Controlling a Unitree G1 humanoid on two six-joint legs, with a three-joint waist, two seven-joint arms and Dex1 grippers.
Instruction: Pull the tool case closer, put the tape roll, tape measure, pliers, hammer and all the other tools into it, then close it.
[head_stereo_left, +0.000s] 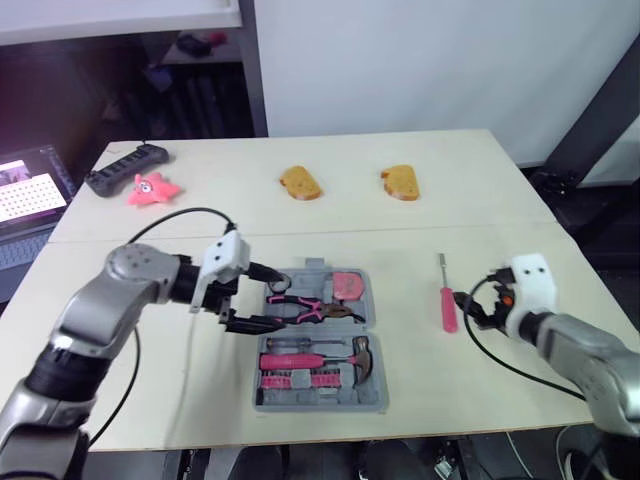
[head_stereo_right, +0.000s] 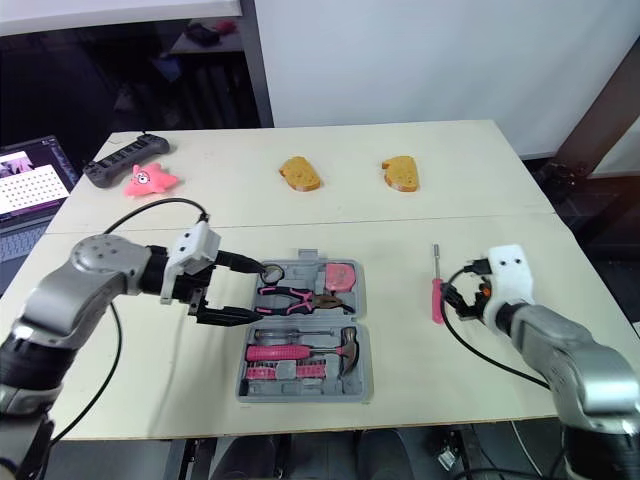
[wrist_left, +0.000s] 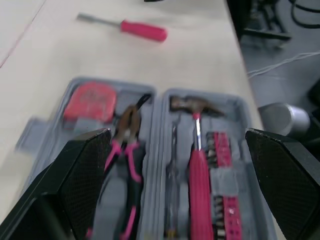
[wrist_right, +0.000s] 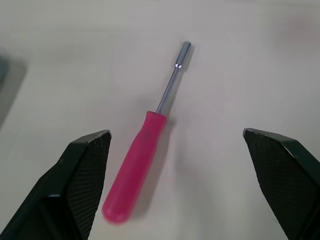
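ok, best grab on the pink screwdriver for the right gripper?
Pink handle, mid-length, from above, jaws across it. The screwdriver lies flat on the table, clear both sides; its metal shaft is thin. The open right gripper points at it.

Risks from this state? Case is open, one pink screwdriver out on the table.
1. The screwdriver lies loose on the table in front of the open fingers of the right gripper. Its round handle may roll away if one finger touches first.
2. The left gripper hangs open, low over the pliers in the tool case. A careless move from there could snag them or shove the case.
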